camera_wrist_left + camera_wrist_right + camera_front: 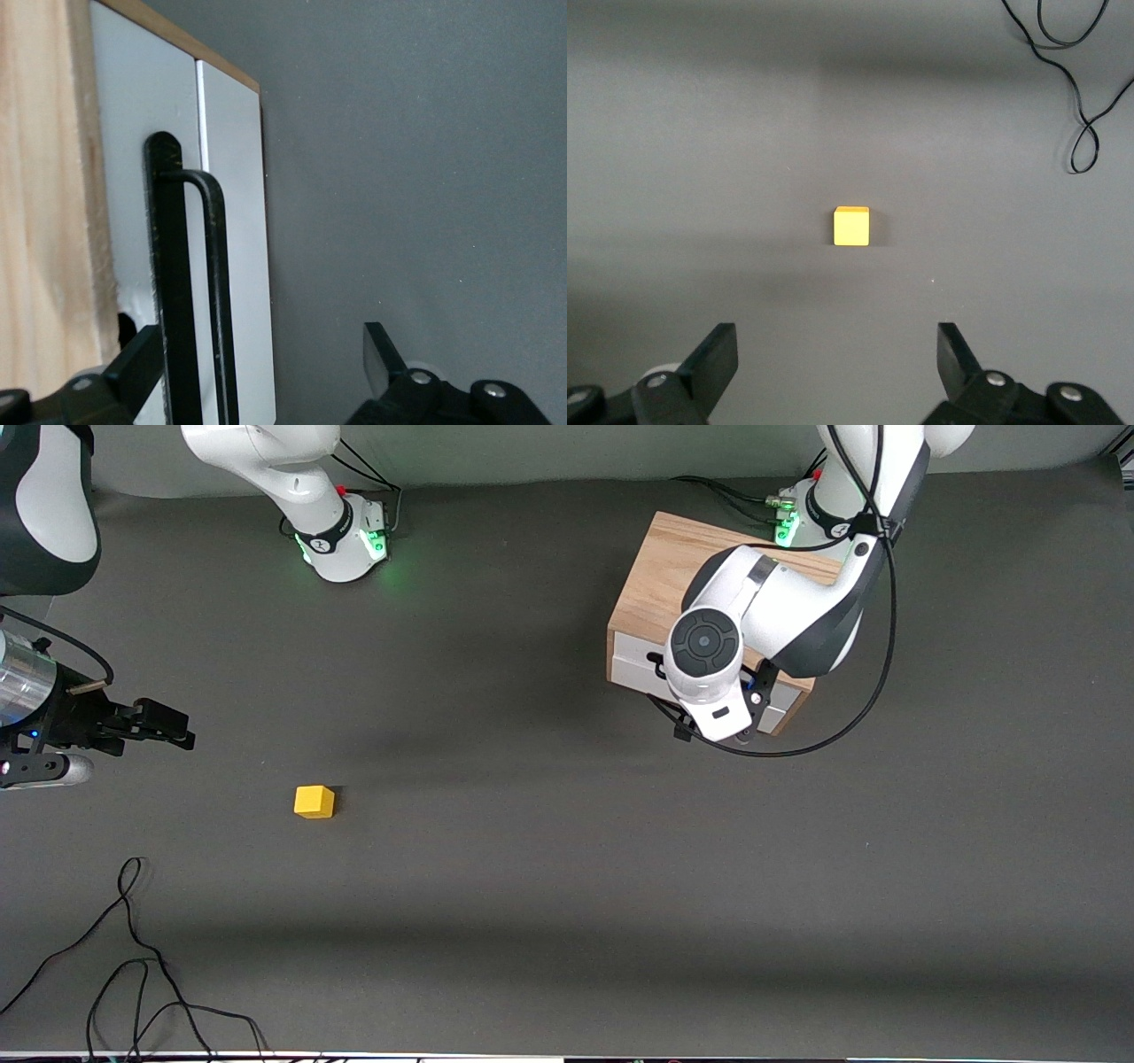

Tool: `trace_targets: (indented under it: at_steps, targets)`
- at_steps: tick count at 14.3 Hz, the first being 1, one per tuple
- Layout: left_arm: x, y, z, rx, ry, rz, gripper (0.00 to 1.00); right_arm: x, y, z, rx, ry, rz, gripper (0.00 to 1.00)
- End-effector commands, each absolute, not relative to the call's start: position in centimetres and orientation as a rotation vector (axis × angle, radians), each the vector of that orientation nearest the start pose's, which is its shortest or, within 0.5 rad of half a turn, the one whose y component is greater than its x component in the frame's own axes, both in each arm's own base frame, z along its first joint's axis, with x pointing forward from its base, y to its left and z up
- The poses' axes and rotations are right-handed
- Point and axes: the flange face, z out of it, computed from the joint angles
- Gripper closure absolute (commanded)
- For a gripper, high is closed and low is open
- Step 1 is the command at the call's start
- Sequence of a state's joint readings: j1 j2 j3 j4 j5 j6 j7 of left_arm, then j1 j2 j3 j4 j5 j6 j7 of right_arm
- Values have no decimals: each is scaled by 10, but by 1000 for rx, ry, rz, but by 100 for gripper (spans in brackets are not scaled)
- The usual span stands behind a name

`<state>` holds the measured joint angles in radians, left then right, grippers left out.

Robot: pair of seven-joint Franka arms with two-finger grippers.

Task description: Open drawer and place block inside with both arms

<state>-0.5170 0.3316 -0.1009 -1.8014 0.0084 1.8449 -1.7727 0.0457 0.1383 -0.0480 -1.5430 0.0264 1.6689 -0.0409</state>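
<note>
The oak box [673, 571] stands near the left arm's base. Its drawer [633, 664], with a white front, looks shut. The left arm's hand [709, 682] hangs in front of the drawer and hides its own fingers there. In the left wrist view my left gripper [261, 359] is open, and the black wire handle [188, 266] on the white front [235, 221] lies between the fingers, close to one finger [142, 363]. The yellow block [314, 802] lies on the table toward the right arm's end. My right gripper [168, 724] is open and empty, high above the table. The block shows ahead of my right gripper [835, 354] in the right wrist view [851, 227].
The table is covered by a dark grey mat [532, 850]. Loose black cables [133, 957] lie near the front camera at the right arm's end, and they also show in the right wrist view [1076, 97]. The arm bases [350, 536] stand along the table's edge farthest from the front camera.
</note>
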Motion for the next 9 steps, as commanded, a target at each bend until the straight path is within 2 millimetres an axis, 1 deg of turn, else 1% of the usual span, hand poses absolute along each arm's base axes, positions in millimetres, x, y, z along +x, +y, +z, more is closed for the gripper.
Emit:
trace_targets:
  at_steps: [1, 4, 9]
  targets:
    - [491, -341, 342, -2470, -1526, 215, 0, 606, 7, 571, -3105, -32, 1, 0]
    - [492, -342, 335, -2473, -1528, 215, 0, 606, 7, 571, -3105, -32, 1, 0]
    - [493, -344, 314, -2461, -1516, 229, 0, 606, 7, 571, -3105, -32, 1, 0]
